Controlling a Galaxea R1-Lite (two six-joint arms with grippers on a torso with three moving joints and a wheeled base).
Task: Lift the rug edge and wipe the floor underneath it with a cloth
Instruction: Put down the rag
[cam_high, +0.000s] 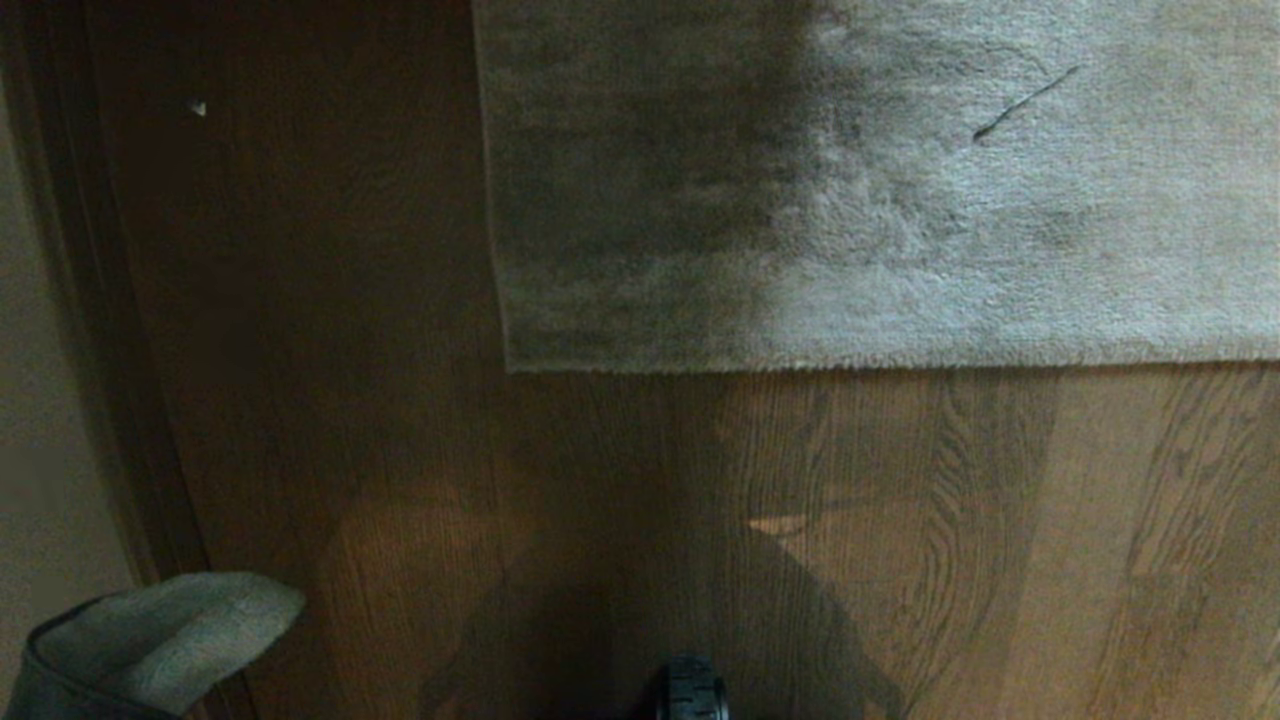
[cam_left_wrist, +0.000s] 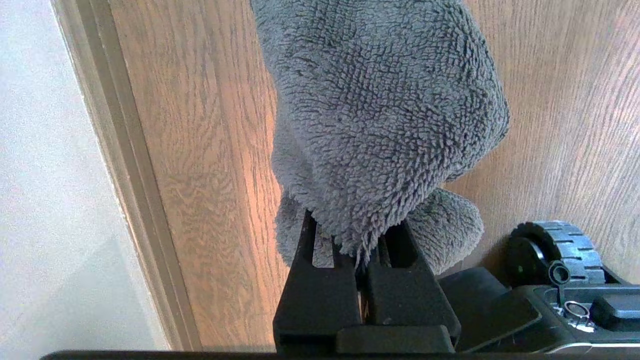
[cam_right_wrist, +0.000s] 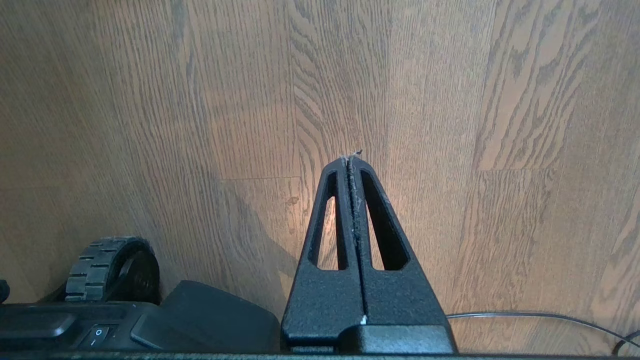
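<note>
Nearest the robot, the left gripper (cam_left_wrist: 362, 250) is clenched on one plush grey cloth (cam_left_wrist: 380, 115) hanging over the wooden floor (cam_high: 900, 520) beside the skirting board (cam_left_wrist: 130, 165), while the right gripper (cam_right_wrist: 352, 165) is pressed closed on nothing above bare boards. Farther ahead one grey rug lies flat, its rug edge (cam_high: 850, 362) and corner unlifted. Closed fingers may skid over the pile, or the dangling cloth may snag.
</note>
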